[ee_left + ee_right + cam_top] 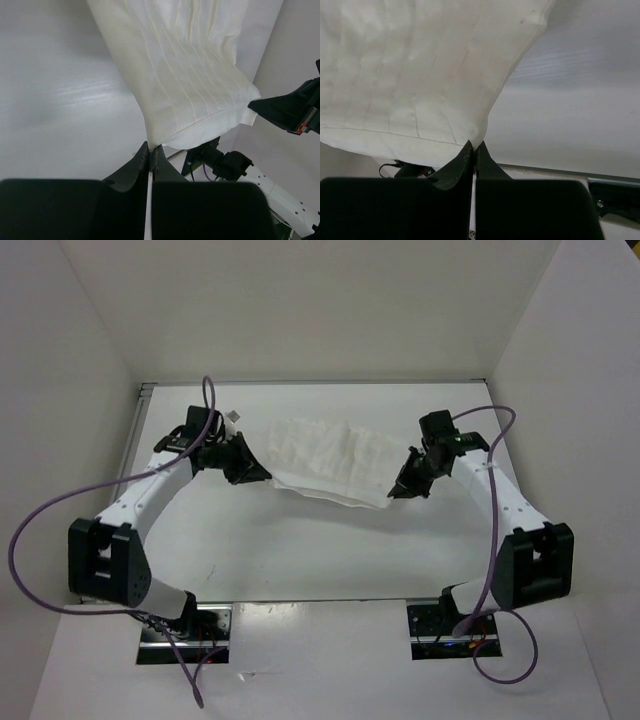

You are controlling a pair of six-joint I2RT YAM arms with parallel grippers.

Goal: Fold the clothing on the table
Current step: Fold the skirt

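Nearest sat my left base (185, 625) and right base (450, 625) at the table's (300, 555) near edge, with a purple cable (40, 515) looping off each arm. Further out, my left gripper (250, 468) was clenched on one near corner of the cloth (335, 460), and my right gripper (403, 485) was clenched on the other. Both wrist views showed my jaws pressed together with only the hemmed corner pinched at their very tips. Between them the cloth spanned the middle of the table. Its near edge sagged in a shallow curve and threw a shadow on the surface beneath, so that edge hung clear. I could not tell whether the far edge lay on the table or hung just above it. I judged it thin, light and quite limp, creased in faint lines, with no stiffness of its own. It would droop and bunch wherever I let it go slack, and so small a bite could slip. The corners along the doubled hem seemed the right places to hold, pulled gently apart to keep the sheet flat. Beyond the cloth lay bare table and then the white walls (300, 310).
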